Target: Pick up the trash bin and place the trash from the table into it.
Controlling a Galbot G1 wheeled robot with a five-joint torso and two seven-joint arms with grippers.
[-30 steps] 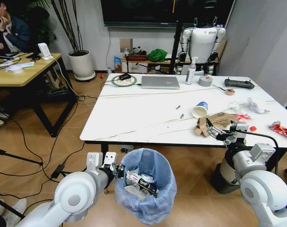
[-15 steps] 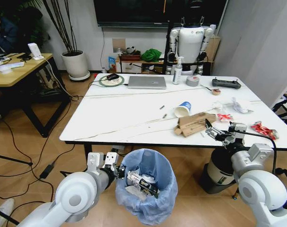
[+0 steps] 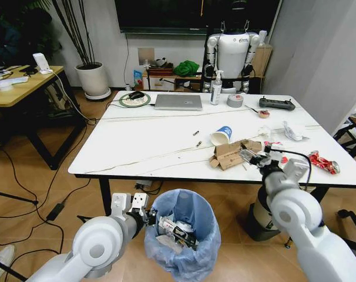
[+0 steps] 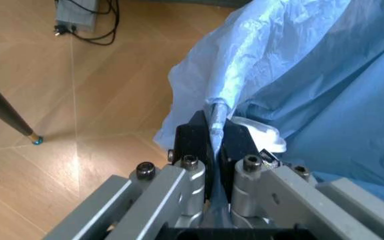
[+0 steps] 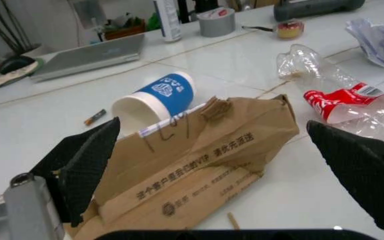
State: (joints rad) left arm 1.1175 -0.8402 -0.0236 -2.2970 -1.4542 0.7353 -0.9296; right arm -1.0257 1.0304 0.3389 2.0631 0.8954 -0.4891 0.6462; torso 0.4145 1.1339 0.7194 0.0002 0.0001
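Now the left gripper (image 4: 213,142) clamps the bin (image 3: 184,235) rim while the right gripper (image 5: 212,165), spread wide, needs to close on the cardboard (image 5: 199,170) at its twelve o'clock

Even, bright indoor light from overhead. Soft glare on glossy white counter (image 3: 154,147); faint shadows beneath it on floor. Head view bowed at edges. Right wrist view: near black tool (image 5: 225,165) fingertips blurred.

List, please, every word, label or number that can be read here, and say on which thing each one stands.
"这个客户是我们的VIP 请优先派送": my best reading of the dark print along the brown paper bag; some characters are uncertain.
Paper cup: a white logo on blue, too blurred to read.
Clear plastic bottle: red label with small print, unreadable.
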